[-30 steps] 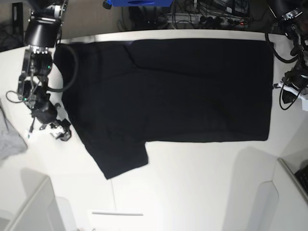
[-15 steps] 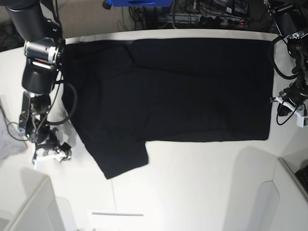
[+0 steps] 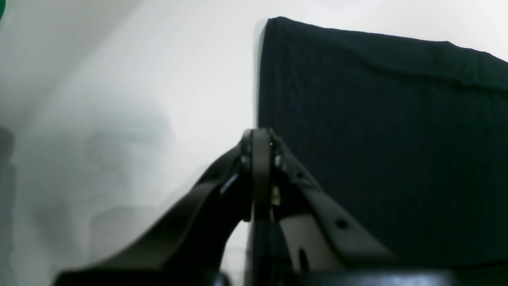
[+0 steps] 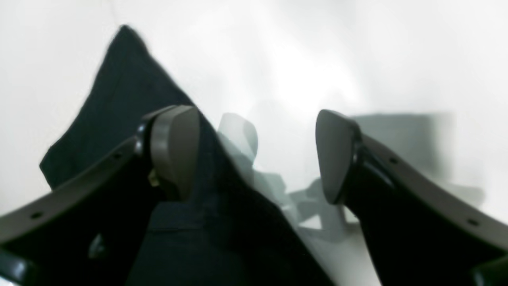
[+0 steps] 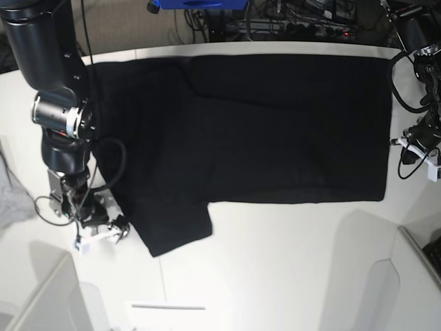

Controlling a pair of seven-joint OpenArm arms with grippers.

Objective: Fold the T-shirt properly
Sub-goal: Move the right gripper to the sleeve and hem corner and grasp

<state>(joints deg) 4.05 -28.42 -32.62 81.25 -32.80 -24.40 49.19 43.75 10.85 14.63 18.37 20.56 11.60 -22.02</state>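
Note:
The black T-shirt (image 5: 275, 124) lies flat across the white table (image 5: 275, 262), one short sleeve (image 5: 176, 231) pointing to the front left. My right gripper (image 5: 103, 233) hovers low by that sleeve's outer edge. In the right wrist view it (image 4: 256, 153) is open, with the left finger (image 4: 174, 147) over the black cloth (image 4: 119, 103) and the right finger over bare table. My left gripper (image 5: 417, 153) sits just off the shirt's right edge. Seen from the left wrist, it (image 3: 260, 137) is shut with nothing in it, beside the shirt's edge (image 3: 377, 139).
A small grey cloth (image 5: 12, 200) lies at the table's left edge. White bins stand at the front left (image 5: 41, 296) and front right (image 5: 413, 276). A thin white strip (image 5: 169, 305) lies near the front. Cables and gear (image 5: 296, 21) crowd the back.
The right arm has travelled forward along the shirt's left side to the sleeve, and its jaws have widened. The left gripper has barely shifted and stays shut.

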